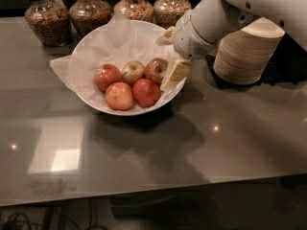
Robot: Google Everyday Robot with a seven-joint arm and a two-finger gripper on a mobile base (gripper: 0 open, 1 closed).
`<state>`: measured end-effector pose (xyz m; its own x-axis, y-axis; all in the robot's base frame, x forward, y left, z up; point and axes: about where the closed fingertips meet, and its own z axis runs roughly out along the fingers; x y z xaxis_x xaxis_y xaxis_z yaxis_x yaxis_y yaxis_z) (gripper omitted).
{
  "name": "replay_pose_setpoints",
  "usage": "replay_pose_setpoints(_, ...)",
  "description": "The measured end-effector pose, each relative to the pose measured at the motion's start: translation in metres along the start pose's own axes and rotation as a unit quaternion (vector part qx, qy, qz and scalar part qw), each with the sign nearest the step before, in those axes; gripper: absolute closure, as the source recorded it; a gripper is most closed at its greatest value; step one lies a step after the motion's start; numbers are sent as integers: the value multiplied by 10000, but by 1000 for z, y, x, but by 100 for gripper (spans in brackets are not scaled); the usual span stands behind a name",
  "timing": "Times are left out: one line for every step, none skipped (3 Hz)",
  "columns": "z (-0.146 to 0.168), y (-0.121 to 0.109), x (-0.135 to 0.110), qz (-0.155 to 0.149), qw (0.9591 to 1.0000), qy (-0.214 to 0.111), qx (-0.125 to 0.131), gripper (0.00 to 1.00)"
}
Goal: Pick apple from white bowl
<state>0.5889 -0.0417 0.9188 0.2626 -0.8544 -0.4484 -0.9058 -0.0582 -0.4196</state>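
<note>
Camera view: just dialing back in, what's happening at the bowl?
The robot's arm reaches over the white bowl, its gripper open at the right rim, close beside the dull-red apple. Nothing is grasped yet: it and the other apples lie on the paper in the bowl. Jars stand behind, stacked paper bowls to the right.

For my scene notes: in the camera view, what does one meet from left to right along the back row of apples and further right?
From the left: red apple, yellow-green apple, dull-red apple, open tool at the right rim of the white bowl, stack of beige paper bowls.
</note>
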Motion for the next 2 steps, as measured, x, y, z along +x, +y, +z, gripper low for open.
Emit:
replay_pose_setpoints(5, -5, 6, -6, 10000, 64, 16, 29)
replay_pose_setpoints(8, -4, 6, -7, 10000, 63, -8, 29)
